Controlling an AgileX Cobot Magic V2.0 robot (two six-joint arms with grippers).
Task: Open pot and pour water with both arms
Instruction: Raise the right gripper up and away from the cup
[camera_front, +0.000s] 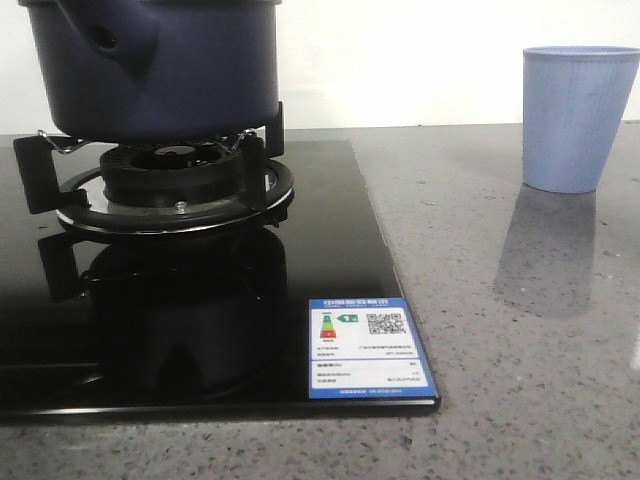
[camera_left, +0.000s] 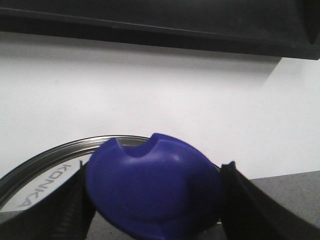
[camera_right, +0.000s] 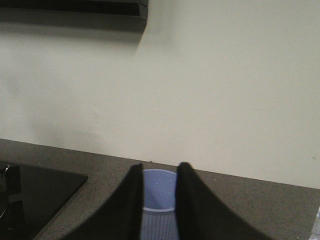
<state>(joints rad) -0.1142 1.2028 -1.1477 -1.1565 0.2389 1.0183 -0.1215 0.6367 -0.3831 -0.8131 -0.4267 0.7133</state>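
The dark navy pot sits on the gas burner at the far left, its short stub facing me. Its top is cut off by the frame. Neither gripper shows in the front view. My left gripper is shut on the blue knob of the lid. The lid's metal rim shows behind the knob, against the white wall. My right gripper is open and empty. The pale blue cup shows through the gap between its fingers, beyond them.
The pale blue ribbed cup stands on the grey counter at the far right. The black glass cooktop carries a blue-and-white label at its front right corner. A dark shelf edge runs along the wall.
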